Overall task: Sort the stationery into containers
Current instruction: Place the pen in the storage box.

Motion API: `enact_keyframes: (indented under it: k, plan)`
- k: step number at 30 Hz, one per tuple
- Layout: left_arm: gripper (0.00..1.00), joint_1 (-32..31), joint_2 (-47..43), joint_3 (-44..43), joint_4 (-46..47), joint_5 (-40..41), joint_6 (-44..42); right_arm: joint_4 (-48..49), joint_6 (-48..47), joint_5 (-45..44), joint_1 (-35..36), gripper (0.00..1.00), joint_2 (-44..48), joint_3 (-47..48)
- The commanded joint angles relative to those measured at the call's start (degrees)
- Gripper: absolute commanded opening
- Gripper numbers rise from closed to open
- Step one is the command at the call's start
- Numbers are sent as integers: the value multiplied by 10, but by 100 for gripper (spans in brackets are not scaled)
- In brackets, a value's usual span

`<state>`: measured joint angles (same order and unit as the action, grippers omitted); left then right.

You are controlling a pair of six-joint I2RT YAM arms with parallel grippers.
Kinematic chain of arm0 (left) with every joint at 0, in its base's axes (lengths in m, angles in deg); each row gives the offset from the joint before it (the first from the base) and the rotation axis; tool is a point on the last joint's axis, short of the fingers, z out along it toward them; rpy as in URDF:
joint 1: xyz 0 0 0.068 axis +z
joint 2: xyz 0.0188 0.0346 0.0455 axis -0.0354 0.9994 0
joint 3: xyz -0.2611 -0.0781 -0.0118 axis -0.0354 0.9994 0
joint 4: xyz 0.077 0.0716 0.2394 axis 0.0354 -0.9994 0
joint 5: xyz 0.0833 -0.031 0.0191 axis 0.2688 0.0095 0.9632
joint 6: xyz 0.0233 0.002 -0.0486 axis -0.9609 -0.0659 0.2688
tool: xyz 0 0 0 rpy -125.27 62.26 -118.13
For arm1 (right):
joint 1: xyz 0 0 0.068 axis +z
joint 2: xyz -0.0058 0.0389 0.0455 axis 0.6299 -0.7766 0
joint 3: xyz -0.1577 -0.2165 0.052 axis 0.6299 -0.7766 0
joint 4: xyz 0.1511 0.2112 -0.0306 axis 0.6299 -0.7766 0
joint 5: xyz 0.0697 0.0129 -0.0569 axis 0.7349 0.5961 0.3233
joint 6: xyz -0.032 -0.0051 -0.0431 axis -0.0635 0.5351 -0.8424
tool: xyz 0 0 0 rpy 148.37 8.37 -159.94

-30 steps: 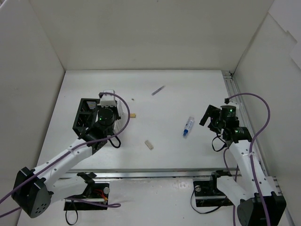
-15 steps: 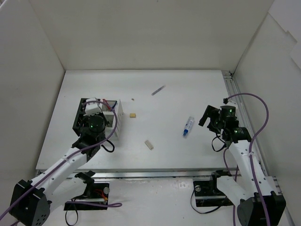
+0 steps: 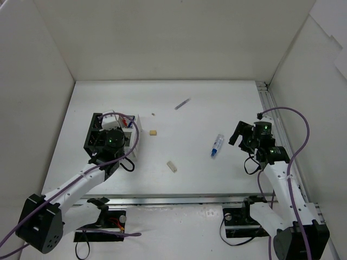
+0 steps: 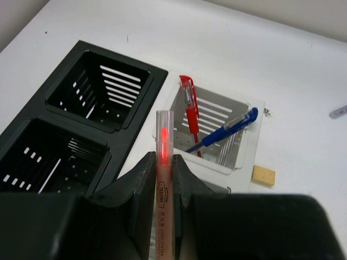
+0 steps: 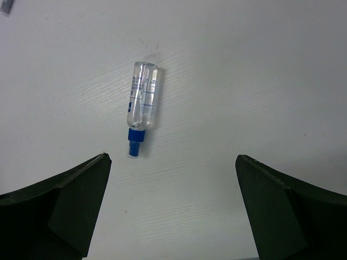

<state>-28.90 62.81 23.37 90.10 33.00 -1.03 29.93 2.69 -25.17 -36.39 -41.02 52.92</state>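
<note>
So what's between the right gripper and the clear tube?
Nothing. In the right wrist view, only bare table shows between the open right gripper and the tube.

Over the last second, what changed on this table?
The left gripper swung left and toward the arm bases, from over the white organiser to its seam with the black organiser. Its jaws are shut on an orange highlighter. The open right gripper, clear tube, far eraser, near eraser and grey pen stayed put.
</note>
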Motion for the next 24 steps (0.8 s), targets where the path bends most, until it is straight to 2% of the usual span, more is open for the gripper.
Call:
enact_keyframes:
  k: [1, 12, 16, 21, 23, 24]
  plan:
    - [0, 9, 4, -51, 65, 7, -7, 28, -9, -4, 0, 98, 5, 0]
    - [0, 20, 40, -27, 129, 33, 6, 29, -9, -10, 2, 98, 0, 0]
    - [0, 20, 73, 1, 194, 38, 7, 28, -10, -12, 1, 98, 3, 0]
    - [0, 20, 64, 11, 160, 30, 39, 28, -10, -15, 1, 98, 10, -3]
    - [7, 20, 40, 26, 140, 26, 50, 28, -11, -17, 1, 98, 11, -5]
    - [14, 20, 30, 32, 135, 23, 55, 28, -10, -17, 1, 98, 11, -4]
